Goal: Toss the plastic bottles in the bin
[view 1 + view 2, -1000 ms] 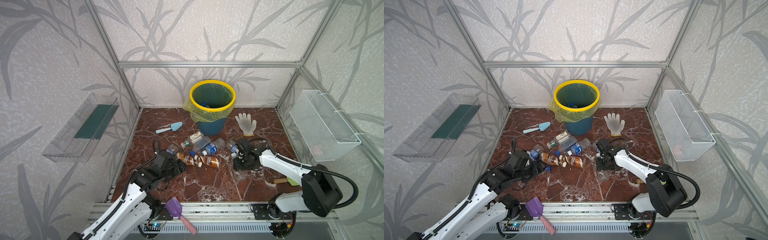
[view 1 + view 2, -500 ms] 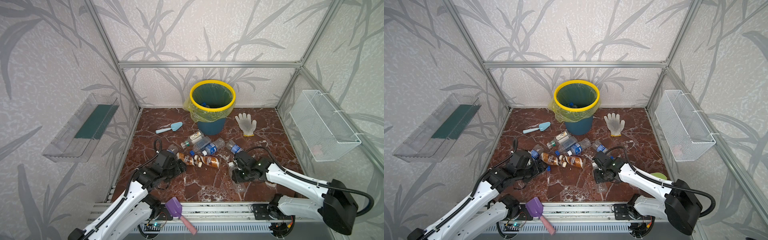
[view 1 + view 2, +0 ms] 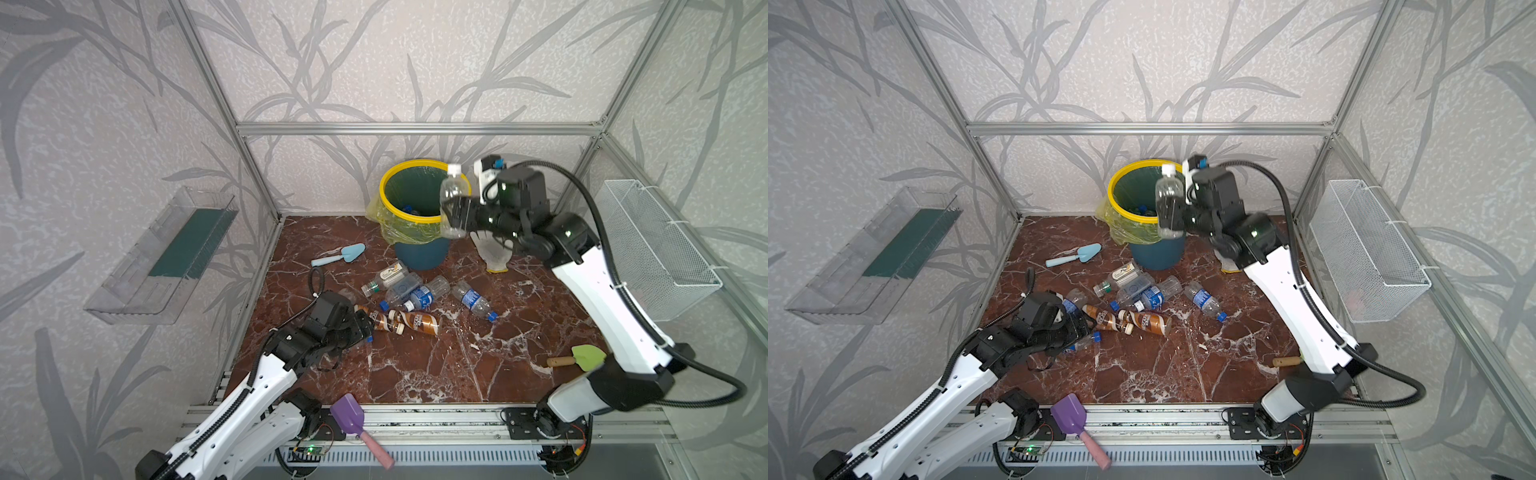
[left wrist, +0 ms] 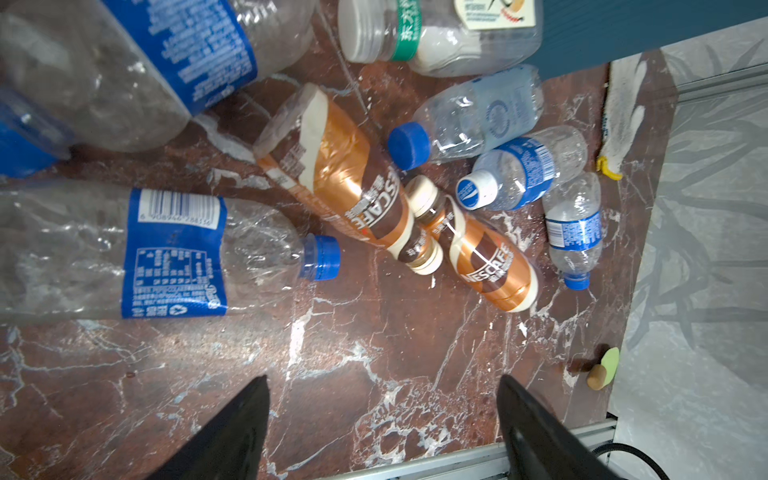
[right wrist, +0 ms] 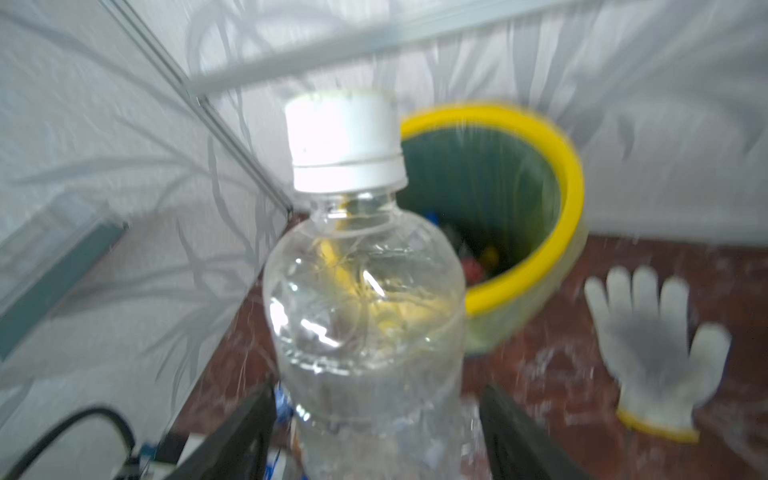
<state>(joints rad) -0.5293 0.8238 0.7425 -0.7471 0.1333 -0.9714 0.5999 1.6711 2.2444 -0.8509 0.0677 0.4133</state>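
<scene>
My right pincer (image 5: 377, 392) is up off the floor with its fingers spread. A clear white-capped bottle (image 3: 452, 192) stands upright between them. The wrist view is blurred but shows a sliver of gap beside one finger. The bottle hangs close beside the yellow rim of the teal bin (image 3: 419, 255). My left pincer (image 4: 382, 380) is low and released, fingers wide over the marble floor (image 3: 415, 365), just short of a blue-labelled bottle (image 4: 166, 253). More bottles (image 3: 415, 293) lie scattered between it and the bin.
</scene>
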